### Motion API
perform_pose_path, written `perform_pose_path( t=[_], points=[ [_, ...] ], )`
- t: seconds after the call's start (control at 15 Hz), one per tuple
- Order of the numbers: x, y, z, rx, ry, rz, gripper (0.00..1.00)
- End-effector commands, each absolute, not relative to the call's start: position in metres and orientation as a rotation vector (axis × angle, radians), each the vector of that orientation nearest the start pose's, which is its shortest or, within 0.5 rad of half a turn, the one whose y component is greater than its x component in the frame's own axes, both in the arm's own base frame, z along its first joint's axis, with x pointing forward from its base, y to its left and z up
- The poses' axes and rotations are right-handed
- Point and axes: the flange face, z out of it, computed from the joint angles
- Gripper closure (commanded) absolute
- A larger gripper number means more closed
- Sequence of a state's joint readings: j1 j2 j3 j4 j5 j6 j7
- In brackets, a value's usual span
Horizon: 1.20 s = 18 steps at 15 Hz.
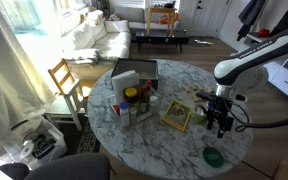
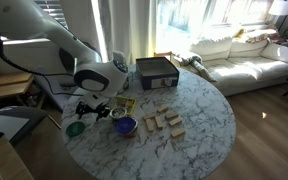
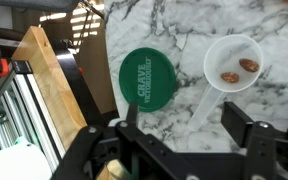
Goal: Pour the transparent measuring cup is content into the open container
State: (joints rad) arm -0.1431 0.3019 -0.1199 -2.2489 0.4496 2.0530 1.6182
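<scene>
In the wrist view, a slanted wooden board [image 3: 44, 90] stands beyond the left edge of the marble table [image 3: 179, 25], and its lower end is cut off by the frame. The green dish [image 3: 146, 78] sits right at that rounded edge, with little bare marble on its outer side. A line of raised lettering runs across the dish, reading "CRAVE VICTORIOUSLY".

Just beside it, further in from the edge, lies the transparent measuring cup [image 3: 234, 60], holding two brown nuts [image 3: 249, 64]. Its pale handle runs back toward the gripper [image 3: 184, 140]. The jaws are spread wide, one on each side of the handle, and neither touches it.

In an exterior view, the dish [image 1: 213, 156] lies at the near edge below the gripper [image 1: 222, 125], with open marble around it. The grey box [image 1: 136, 72] is well apart at the far edge, and a yellow packet [image 1: 176, 115] lies mid-table with print too small to read.
</scene>
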Motion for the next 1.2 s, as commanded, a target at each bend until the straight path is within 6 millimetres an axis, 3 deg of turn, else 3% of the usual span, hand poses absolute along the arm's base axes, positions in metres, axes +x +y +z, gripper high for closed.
perform_pose_path(
  t=[0.0,0.33,0.73,0.8,0.93,1.0,1.13],
  points=[
    [0.484,-0.111,0.190,-1.299,2.771,0.877,0.18],
    [0.490,-0.118,0.180,-1.243,2.781,0.863,0.15],
    [0.490,-0.126,0.173,-1.209,2.812,0.866,0.30],
    [0.490,-0.126,0.172,-1.203,2.818,0.871,0.40],
    [0.490,-0.126,0.170,-1.196,2.827,0.880,0.38],
    [0.490,-0.125,0.169,-1.192,2.830,0.883,0.45],
    [0.489,-0.125,0.167,-1.186,2.835,0.891,0.44]
  ],
)
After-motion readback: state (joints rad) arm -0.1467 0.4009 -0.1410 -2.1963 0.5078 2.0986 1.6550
